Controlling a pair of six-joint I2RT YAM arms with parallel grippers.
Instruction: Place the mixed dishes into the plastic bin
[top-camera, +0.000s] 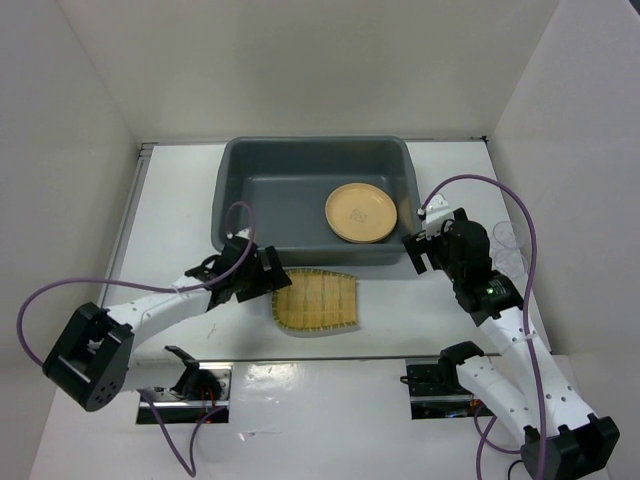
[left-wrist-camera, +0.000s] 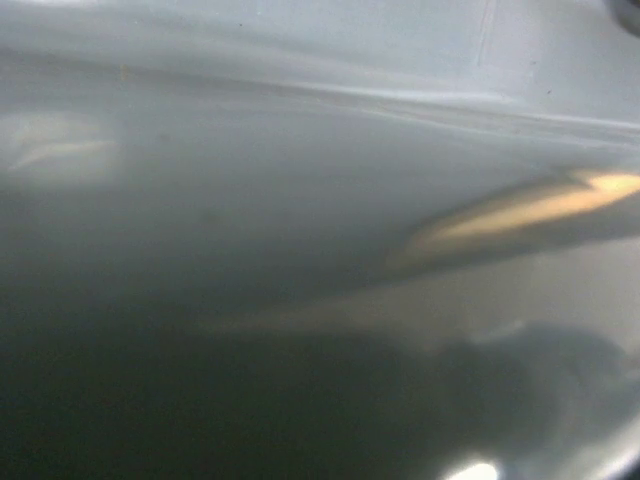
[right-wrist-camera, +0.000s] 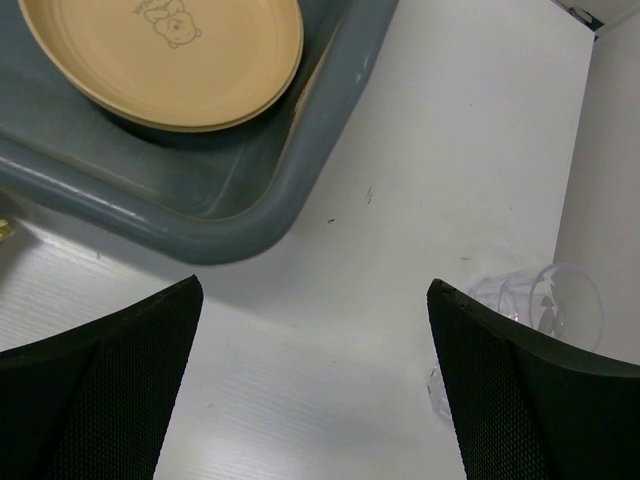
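The dark grey plastic bin (top-camera: 240, 215) stands at the back middle of the table. Yellow-tan plates (top-camera: 360, 213) lie stacked in its right half and show in the right wrist view (right-wrist-camera: 160, 50). The woven bamboo tray (top-camera: 318, 302) lies on the table in front of the bin. My left gripper (top-camera: 270, 282) is at the tray's left edge, close to the bin's front wall. Its wrist view is a blur of grey wall (left-wrist-camera: 300, 200), and its fingers do not show. My right gripper (top-camera: 420, 250) (right-wrist-camera: 313, 288) is open and empty over bare table beside the bin's near right corner. Clear glasses (top-camera: 506, 240) stand right of it; one shows by the right finger (right-wrist-camera: 540, 300).
White walls close in the table on the left, back and right. The glasses stand close to the right wall. The bin's near right corner (right-wrist-camera: 230, 235) is just ahead and left of my right gripper.
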